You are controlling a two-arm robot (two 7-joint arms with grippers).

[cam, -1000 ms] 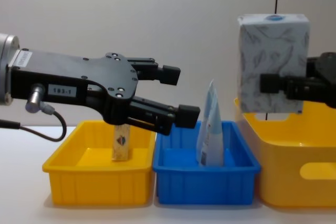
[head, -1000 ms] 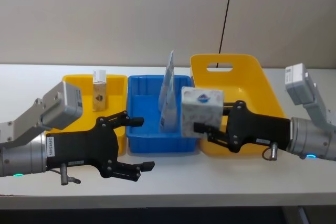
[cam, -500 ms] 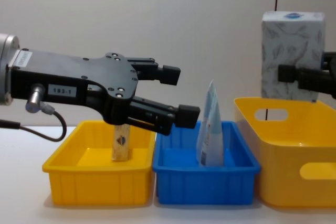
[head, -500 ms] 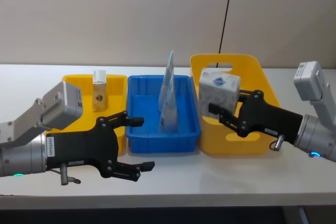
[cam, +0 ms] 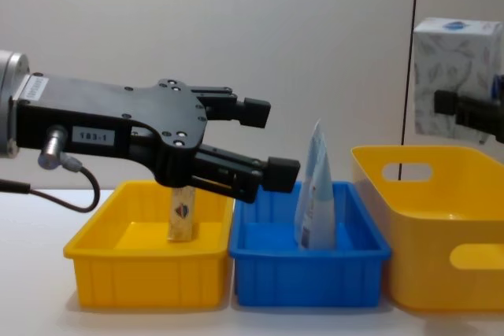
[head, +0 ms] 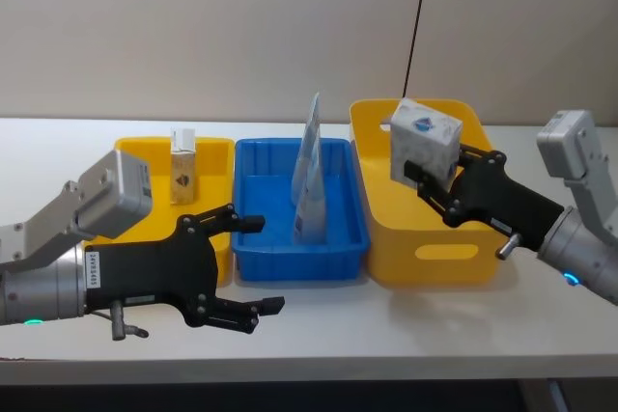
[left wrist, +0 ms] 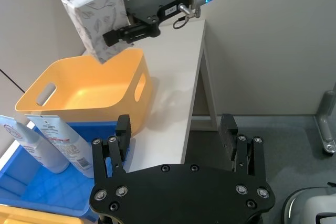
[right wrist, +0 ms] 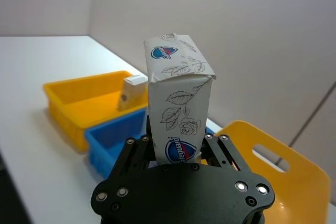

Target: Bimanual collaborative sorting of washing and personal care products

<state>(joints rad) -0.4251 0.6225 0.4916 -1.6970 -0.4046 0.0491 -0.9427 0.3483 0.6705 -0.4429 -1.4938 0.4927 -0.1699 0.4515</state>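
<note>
White surface (head: 386, 330), three bins. Left hand (head: 263, 264) at seven o'clock, spread, empty. Tan carton (head: 182, 166) sits in small yellow bin (head: 130, 150), two tubes in blue bin (head: 253, 262): sorted. Right hand (head: 449, 169) grips soft pack (head: 425, 139) above large yellow bin (head: 425, 258) at two o'clock; release judged outstanding.

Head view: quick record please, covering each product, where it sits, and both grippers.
soft pack: tilted, held in the air over the large yellow basket
tan carton: upright in the small yellow bin
two tubes: standing in the blue bin
right gripper: shut on the soft pack
left gripper: open, empty, in front of the two small bins
</note>
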